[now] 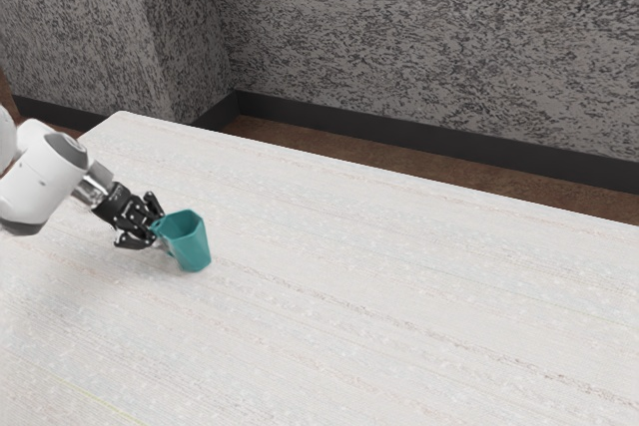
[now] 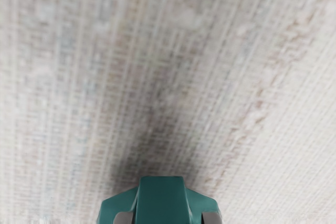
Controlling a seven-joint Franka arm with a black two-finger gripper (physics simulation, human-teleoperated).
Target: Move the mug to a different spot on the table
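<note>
A teal mug (image 1: 187, 239) hangs tilted just above the white table (image 1: 399, 286), near the exterior view's left side. My black gripper (image 1: 152, 225) holds it by the handle on the side nearest the arm, fingers shut on it. In the wrist view the mug (image 2: 160, 201) is a teal shape right under my hand, with its dark shadow on the tabletop (image 2: 168, 77) beneath.
The white table stretches wide toward the exterior view's right and front. Its far edge runs along a brown floor (image 1: 449, 162) and a speckled grey wall (image 1: 419, 37) with a dark baseboard.
</note>
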